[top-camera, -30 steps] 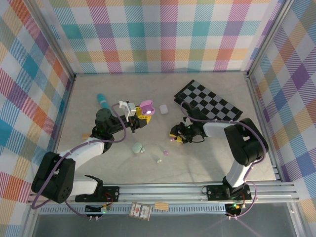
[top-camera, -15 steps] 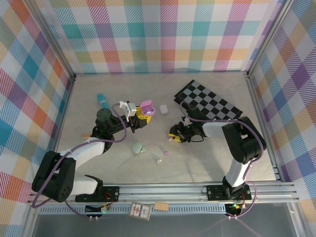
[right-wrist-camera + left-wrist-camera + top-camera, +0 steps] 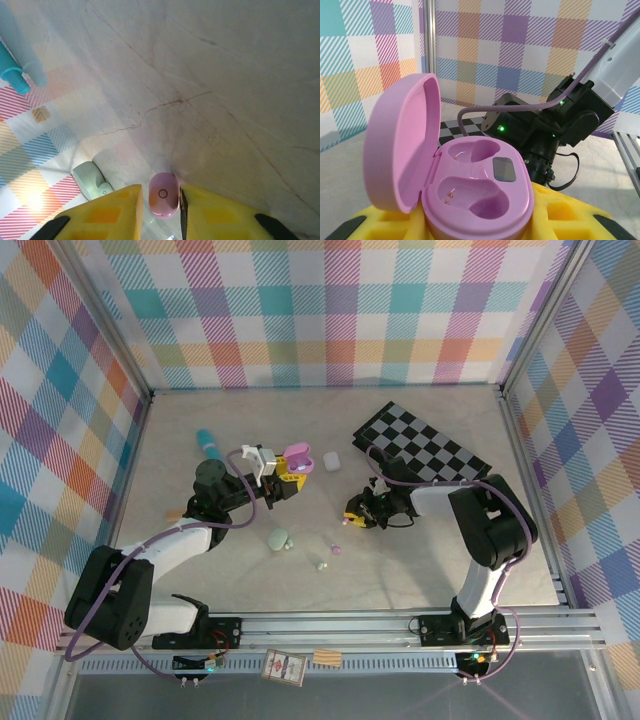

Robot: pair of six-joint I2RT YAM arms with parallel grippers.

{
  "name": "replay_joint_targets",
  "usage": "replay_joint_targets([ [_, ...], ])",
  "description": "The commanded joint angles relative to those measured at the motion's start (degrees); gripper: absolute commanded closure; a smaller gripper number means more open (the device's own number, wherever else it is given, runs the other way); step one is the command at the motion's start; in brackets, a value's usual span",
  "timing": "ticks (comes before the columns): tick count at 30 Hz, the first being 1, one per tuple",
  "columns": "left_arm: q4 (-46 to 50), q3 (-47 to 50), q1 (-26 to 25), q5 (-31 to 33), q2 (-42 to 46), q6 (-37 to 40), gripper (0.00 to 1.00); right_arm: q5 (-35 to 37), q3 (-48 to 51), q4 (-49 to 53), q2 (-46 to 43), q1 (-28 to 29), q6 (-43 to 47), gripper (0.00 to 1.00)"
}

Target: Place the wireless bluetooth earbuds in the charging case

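- my right gripper [image 3: 357, 517] is low over the worktop [image 3: 225, 75] with a lilac earbud [image 3: 163, 194] between its yellow fingers [image 3: 215, 210]. the pads sit very close on both sides, but i cannot tell whether they already bite.
- the bud is tiny, rounded and smooth. if one pad meets it first, it could squirt out forward or skid away across the worktop.
- a pinch on its near end alone may let it twist on the lift, and it would then reach the case turned the wrong way.
- my left gripper [image 3: 288, 472] is clamped on the open lilac charging case [image 3: 480, 195], both wells bare. a tilted case, or a bud offered to the wrong well, would not seat.
- the arms work near each other, so a careless approach could knock the raised lid [image 3: 400, 140].
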State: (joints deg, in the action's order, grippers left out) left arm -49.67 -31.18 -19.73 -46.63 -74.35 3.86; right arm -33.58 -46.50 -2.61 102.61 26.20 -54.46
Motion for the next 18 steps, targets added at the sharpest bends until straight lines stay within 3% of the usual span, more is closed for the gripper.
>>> replay_joint_targets([
  [1, -2.1, -0.8, 0.65, -1.2, 0.0, -0.03, 0.71, -0.95, -0.57, 0.03, 3.45, 1.31, 2.4, 0.73],
  [18, -2.55, -0.81, 0.65, -1.29, -0.42, -0.03, 0.71, 3.23, -4.12, 8.14, 3.1, 3.25, 7.7, 0.74],
])
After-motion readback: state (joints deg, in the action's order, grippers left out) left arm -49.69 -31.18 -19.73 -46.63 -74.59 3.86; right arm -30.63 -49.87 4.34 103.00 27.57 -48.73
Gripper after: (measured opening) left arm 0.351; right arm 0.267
